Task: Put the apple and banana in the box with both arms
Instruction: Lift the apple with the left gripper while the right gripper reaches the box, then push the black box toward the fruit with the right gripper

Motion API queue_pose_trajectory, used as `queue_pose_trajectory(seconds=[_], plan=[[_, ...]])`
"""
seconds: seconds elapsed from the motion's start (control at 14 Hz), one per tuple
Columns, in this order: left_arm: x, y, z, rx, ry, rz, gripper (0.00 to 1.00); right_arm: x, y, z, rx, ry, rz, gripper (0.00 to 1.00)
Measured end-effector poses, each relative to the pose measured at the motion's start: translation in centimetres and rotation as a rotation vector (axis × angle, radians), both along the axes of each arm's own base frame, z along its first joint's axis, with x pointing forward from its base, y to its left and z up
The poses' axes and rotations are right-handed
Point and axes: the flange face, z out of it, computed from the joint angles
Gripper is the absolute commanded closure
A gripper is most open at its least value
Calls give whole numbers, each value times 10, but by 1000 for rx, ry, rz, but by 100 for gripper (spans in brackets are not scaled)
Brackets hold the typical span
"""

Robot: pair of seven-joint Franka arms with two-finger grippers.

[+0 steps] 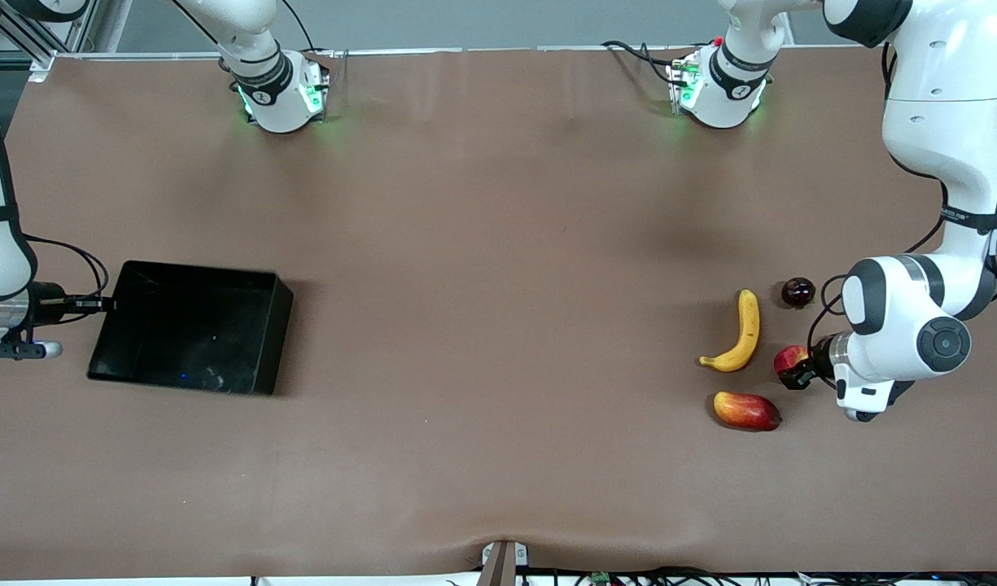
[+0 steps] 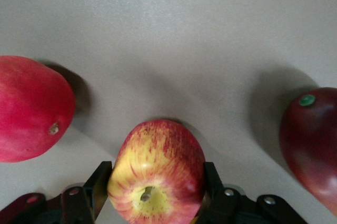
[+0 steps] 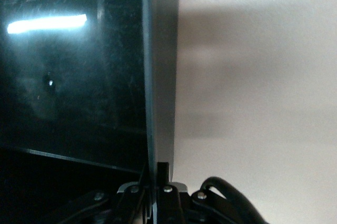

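Observation:
The apple [image 1: 789,358], red with yellow streaks, sits on the table at the left arm's end. My left gripper [image 1: 796,371] is closing on it; in the left wrist view both fingers are at the sides of the apple [image 2: 158,171] around the gripper's midpoint [image 2: 157,183]. The yellow banana [image 1: 742,332] lies beside the apple, toward the table's middle. The black box [image 1: 181,334] stands at the right arm's end. My right gripper [image 1: 107,305] is shut on the box's end wall [image 3: 160,77], which its own view shows pinched between the fingers [image 3: 157,174].
A red-and-yellow mango-like fruit [image 1: 746,410] lies nearer the front camera than the apple and shows in the left wrist view [image 2: 31,108]. A dark red round fruit [image 1: 798,291] with a green sticker [image 2: 310,140] lies farther from it. A small fixture [image 1: 502,561] sits at the table's front edge.

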Motion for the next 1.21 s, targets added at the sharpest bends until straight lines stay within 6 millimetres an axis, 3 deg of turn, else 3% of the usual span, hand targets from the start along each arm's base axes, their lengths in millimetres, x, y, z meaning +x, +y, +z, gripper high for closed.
queue_pose_trajectory(seconds=[0.36, 0.64, 0.93, 1.21], plan=[[7, -17, 13, -12, -26, -53, 100, 30, 52, 46, 71, 34, 139, 100], [8, -33, 44, -22, -34, -79, 100, 47, 112, 53, 169, 29, 179, 100], [2, -40, 82, -26, -20, -105, 100, 63, 206, 55, 200, 56, 200, 100], [-4, -63, 100, -42, 3, -140, 100, 66, 325, 57, 130, 126, 139, 100]])
